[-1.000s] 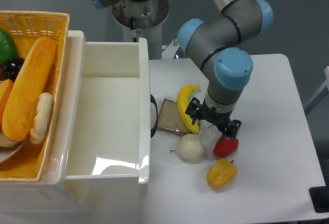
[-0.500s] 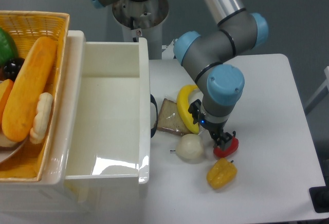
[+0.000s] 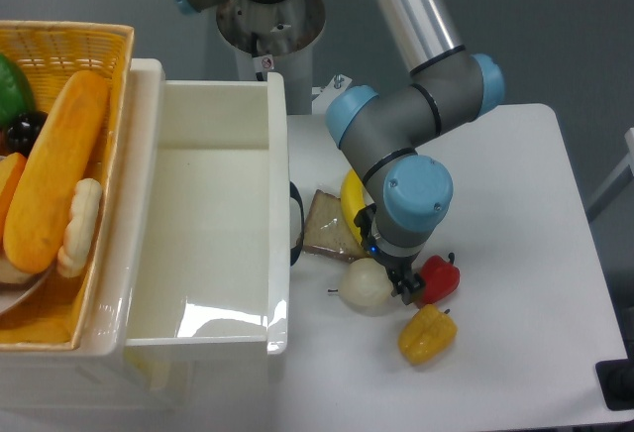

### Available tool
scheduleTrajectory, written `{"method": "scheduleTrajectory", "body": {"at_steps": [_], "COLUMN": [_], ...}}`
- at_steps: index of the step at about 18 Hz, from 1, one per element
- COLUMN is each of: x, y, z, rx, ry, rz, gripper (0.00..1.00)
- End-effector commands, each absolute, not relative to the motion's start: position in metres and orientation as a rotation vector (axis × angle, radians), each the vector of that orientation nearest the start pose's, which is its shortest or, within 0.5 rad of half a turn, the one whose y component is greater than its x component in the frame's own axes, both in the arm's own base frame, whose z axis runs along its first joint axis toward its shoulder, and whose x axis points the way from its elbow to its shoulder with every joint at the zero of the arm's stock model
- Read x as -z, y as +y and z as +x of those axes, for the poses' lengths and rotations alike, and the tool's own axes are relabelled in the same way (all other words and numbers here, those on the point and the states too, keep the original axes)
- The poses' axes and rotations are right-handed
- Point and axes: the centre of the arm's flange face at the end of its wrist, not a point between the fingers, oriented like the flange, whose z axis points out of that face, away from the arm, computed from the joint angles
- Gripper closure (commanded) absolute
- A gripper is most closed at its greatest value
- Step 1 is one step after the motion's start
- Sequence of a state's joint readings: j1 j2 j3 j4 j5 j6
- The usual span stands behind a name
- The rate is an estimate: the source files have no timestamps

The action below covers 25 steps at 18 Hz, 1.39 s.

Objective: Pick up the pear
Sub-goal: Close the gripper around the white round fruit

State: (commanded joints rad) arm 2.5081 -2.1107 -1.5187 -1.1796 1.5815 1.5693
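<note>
The pear [image 3: 365, 286] is a pale cream-white round fruit with a thin dark stem pointing left, lying on the white table [image 3: 515, 254]. My gripper [image 3: 386, 271] hangs from the blue-capped wrist right above the pear's upper right side. One dark finger [image 3: 407, 291] shows between the pear and the red pepper; the other finger shows by the banana. The jaws stand open; I cannot tell whether they touch the pear.
A red pepper [image 3: 439, 277] lies right of the pear, a yellow bell pepper [image 3: 427, 334] in front. A banana [image 3: 351, 194] and a brown bread slice [image 3: 328, 225] lie behind. A white bin [image 3: 213, 214] and a wicker basket [image 3: 59, 46] of food stand at left.
The arm has swung left and lowered: the gripper moved from above the red pepper to over the pear's right side. The objects have not moved.
</note>
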Motion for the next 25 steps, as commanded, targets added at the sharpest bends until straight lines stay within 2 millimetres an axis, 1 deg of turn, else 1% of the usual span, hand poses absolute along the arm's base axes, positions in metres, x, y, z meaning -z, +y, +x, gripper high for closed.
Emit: {"method": "scheduleTrajectory", "body": {"at_steps": [5, 9, 13, 20, 21, 23, 24, 25], "x": [-0.227, -0.222, -0.214, -0.208, -0.207, -0.208, -0.208, -0.208], "y": [0.499, 0.499, 0.502, 0.503, 0.503, 0.503, 0.503, 0.504], "z": [-0.448, -0.448, -0.446, -0.446, -0.446, -0.446, -0.446, -0.447], "rx": [0.152, 0.164, 0.180, 0.191, 0.193, 0.193, 0.193, 0.190], "ry": [1.001, 0.997, 0.925, 0.895, 0.893, 0.869, 0.841, 0.829], "rz": [-3.019, -3.023, -3.054, -3.065, -3.066, -3.072, -3.081, -3.084], "gripper": [0.00, 0.00, 0.00, 0.01, 0.04, 0.27, 0.35, 0.40]}}
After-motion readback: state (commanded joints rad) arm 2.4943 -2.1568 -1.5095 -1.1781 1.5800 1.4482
